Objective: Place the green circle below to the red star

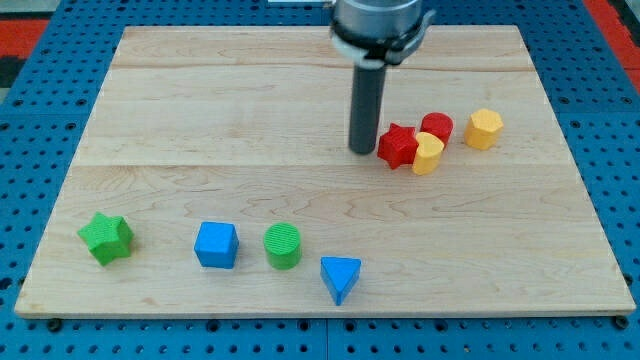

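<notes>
The green circle (283,246) lies near the view's bottom, between a blue cube (216,244) and a blue triangle (341,277). The red star (398,146) sits right of centre in the upper half, touching a yellow heart (428,154) and close to a red cylinder (436,128). My tip (361,149) is down on the board just left of the red star, far above and right of the green circle.
A yellow hexagon (484,129) lies right of the red cylinder. A green star (106,238) sits at the view's lower left. The wooden board (200,100) rests on a blue perforated table.
</notes>
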Motion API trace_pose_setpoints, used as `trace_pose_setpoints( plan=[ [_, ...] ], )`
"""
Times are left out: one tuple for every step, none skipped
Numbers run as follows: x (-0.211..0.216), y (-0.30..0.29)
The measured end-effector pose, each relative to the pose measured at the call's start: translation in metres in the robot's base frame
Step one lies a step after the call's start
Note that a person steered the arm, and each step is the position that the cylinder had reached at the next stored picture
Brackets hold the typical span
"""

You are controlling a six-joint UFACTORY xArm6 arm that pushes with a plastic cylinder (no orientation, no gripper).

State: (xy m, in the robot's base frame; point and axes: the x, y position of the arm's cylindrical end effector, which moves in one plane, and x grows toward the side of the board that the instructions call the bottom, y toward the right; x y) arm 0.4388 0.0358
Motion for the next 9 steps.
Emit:
trace_pose_setpoints(
  plan=[
    [0.028, 0.037],
    [0.077, 0.093],
    [0.147, 0.088],
    [0.18, 0.058],
    [0.18, 0.053],
    [0.179, 0.008],
    [0.179, -0.074],
    [0.156, -0.106],
    [0.133, -0.106]
  ],
)
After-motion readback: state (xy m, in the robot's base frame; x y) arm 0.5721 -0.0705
